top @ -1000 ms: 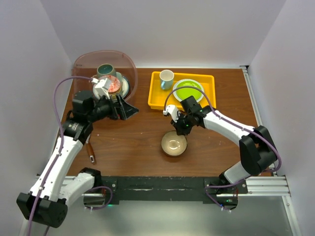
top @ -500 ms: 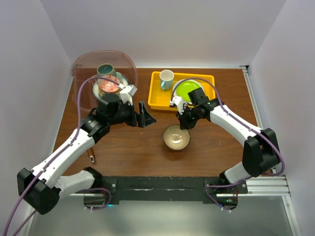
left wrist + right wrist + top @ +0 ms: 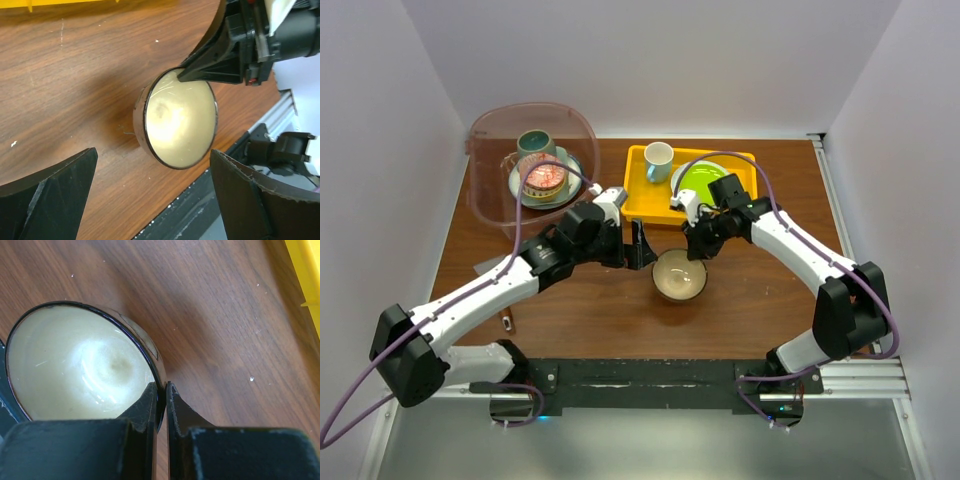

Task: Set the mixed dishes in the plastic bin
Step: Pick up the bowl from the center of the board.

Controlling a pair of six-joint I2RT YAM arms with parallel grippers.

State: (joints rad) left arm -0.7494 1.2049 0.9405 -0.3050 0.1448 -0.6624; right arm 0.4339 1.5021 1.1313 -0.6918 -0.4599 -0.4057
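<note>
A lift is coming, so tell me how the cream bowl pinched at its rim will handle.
The bowl looks glazed and glossy, so it is probably slippery and could pivot, since the right gripper pinches only one spot of the rim. It looks like rigid ceramic: likely stiff, fairly heavy, and chippable if dropped on the table.

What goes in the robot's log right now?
right pincer: shut on bowl rim | left pincer: open, facing bowl | bowl: outside bin

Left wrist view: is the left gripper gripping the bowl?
No. The left gripper is wide open, with both fingers clear of the bowl.
</note>
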